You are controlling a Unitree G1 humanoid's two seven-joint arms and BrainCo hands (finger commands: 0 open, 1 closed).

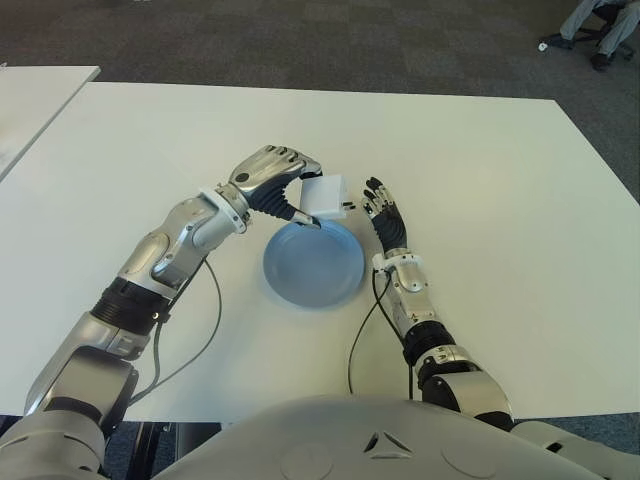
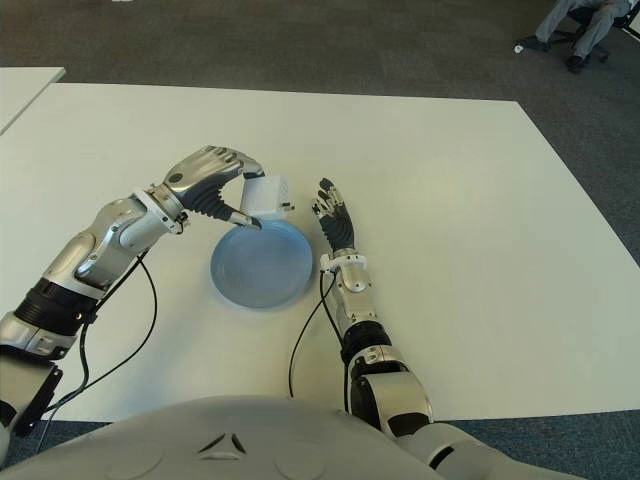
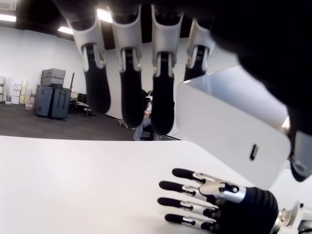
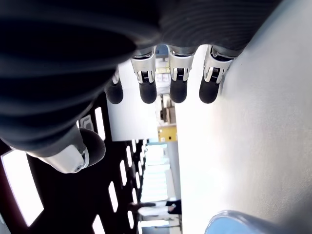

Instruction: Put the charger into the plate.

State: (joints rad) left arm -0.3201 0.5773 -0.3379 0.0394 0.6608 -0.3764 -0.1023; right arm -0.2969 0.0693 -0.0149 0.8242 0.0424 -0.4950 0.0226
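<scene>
Left hand (image 1: 283, 183) clamped on charger (image 1: 324, 197), plate (image 1: 313, 264) directly below fingertips, slightly toward wrist. Right hand (image 1: 385, 214) beside plate's right rim, fingers extended, empty.

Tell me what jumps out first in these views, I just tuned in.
The left robot hand grips a white charger above the far rim of the blue plate, near the middle of the white table. The right robot hand shows just right of the plate, fingers spread and holding nothing.
</scene>
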